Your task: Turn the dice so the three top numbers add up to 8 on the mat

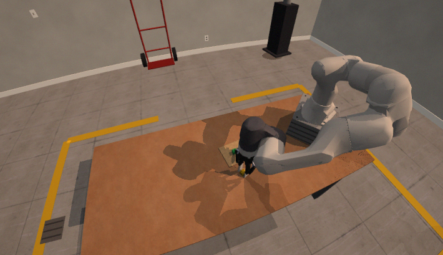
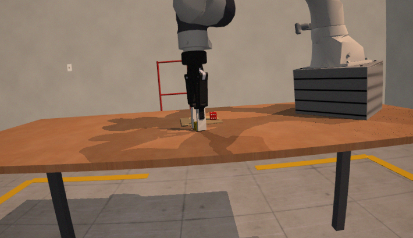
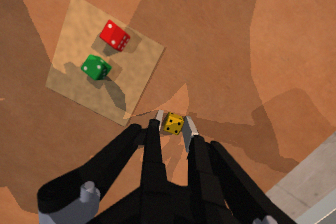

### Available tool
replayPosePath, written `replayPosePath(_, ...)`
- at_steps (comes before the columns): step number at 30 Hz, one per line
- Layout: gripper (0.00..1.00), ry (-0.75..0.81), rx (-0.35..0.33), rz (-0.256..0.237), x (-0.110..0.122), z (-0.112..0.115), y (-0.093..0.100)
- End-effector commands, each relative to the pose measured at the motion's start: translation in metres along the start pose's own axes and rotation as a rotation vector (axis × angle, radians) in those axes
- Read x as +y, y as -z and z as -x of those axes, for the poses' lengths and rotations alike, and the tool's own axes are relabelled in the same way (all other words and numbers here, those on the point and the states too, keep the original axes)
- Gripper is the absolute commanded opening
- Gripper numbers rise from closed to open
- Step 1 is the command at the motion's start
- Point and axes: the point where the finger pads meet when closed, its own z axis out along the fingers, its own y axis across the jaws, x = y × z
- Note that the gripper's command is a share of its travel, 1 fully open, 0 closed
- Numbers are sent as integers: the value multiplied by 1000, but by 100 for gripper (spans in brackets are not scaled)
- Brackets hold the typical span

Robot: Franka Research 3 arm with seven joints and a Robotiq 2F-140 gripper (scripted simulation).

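The yellow die (image 1: 242,172) (image 2: 195,125) (image 3: 173,123) lies on the table beside the mat, off it; four pips seem to show on top. My gripper (image 1: 246,171) (image 2: 198,127) (image 3: 173,120) is partly open, pointing down, with its fingertips low on either side of this die and not clamped on it. The tan mat (image 1: 225,153) (image 2: 184,121) (image 3: 64,50) lies flat. On it stand the red die (image 2: 213,116) (image 3: 114,36), two pips on top, and the green die (image 1: 233,151) (image 3: 95,67), also two on top. The gripper hides the green die in the exterior view.
The brown table (image 1: 130,190) (image 2: 136,156) carries the arm's base (image 1: 303,129) (image 2: 330,93) on the robot's side, beyond the mat. The table's edge shows at the lower right in the wrist view. Shadows of the arm fall across the table and mat.
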Motion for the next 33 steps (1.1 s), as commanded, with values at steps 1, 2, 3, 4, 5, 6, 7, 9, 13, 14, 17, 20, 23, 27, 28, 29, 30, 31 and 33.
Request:
replayPosePath(1,25,4,-2,-2,-1,1,-1)
replayPosePath(2,25,4,-2,-2,-1,1,-1)
replayPosePath(3,25,4,-2,-2,-1,1,-1)
replayPosePath(4,25,4,-2,-2,-1,1,-1)
replayPosePath(5,25,4,-2,-2,-1,1,-1)
replayPosePath(6,25,4,-2,-2,-1,1,-1)
replayPosePath(7,25,4,-2,-2,-1,1,-1)
replayPosePath(9,25,4,-2,-2,-1,1,-1)
replayPosePath(13,25,4,-2,-2,-1,1,-1)
replayPosePath(14,25,4,-2,-2,-1,1,-1)
replayPosePath(17,13,4,-2,-2,-1,1,-1)
replayPosePath(20,13,4,-2,-2,-1,1,-1)
replayPosePath(23,13,4,-2,-2,-1,1,-1)
replayPosePath(27,13,4,-2,-2,-1,1,-1)
replayPosePath(28,13,4,-2,-2,-1,1,-1)
replayPosePath(29,13,4,-2,-2,-1,1,-1)
replayPosePath(30,13,4,-2,-2,-1,1,-1)
replayPosePath(31,13,4,-2,-2,-1,1,-1)
replayPosePath(33,13,4,-2,-2,-1,1,-1)
